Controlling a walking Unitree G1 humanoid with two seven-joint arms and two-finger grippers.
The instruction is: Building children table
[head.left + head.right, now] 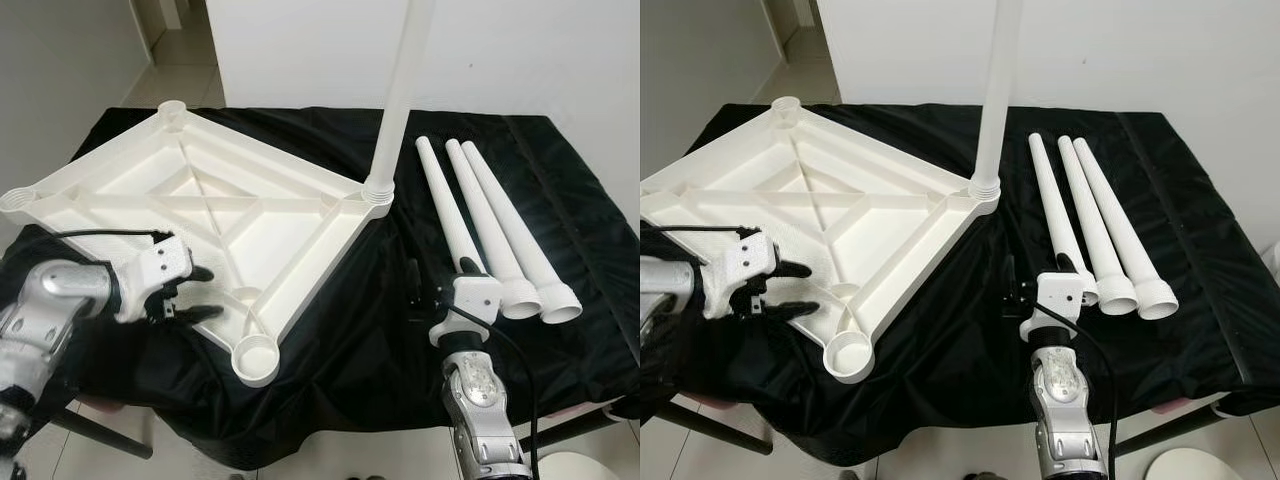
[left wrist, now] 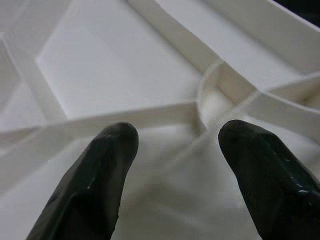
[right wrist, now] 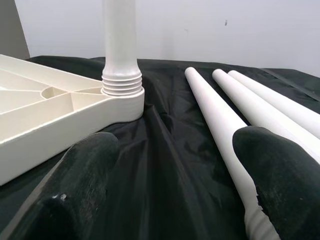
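A white plastic tabletop (image 1: pixel 200 200) lies upside down on the black cloth, ribs up. One white leg (image 1: pixel 400 90) stands upright, screwed into its right corner socket. Three loose white legs (image 1: pixel 480 225) lie side by side to the right. My left gripper (image 1: pixel 195 293) is open at the tabletop's near left edge, fingers over the ribbed underside (image 2: pixel 165 100). My right gripper (image 1: pixel 425 290) is open, low over the cloth just left of the nearest loose leg (image 3: pixel 225 125), with the thick threaded end beside it.
The black cloth (image 1: pixel 340 330) covers a table (image 1: pixel 580 410) whose front edge is near me. An empty corner socket (image 1: pixel 257 357) of the tabletop overhangs toward me. A white wall stands behind, tiled floor on the left.
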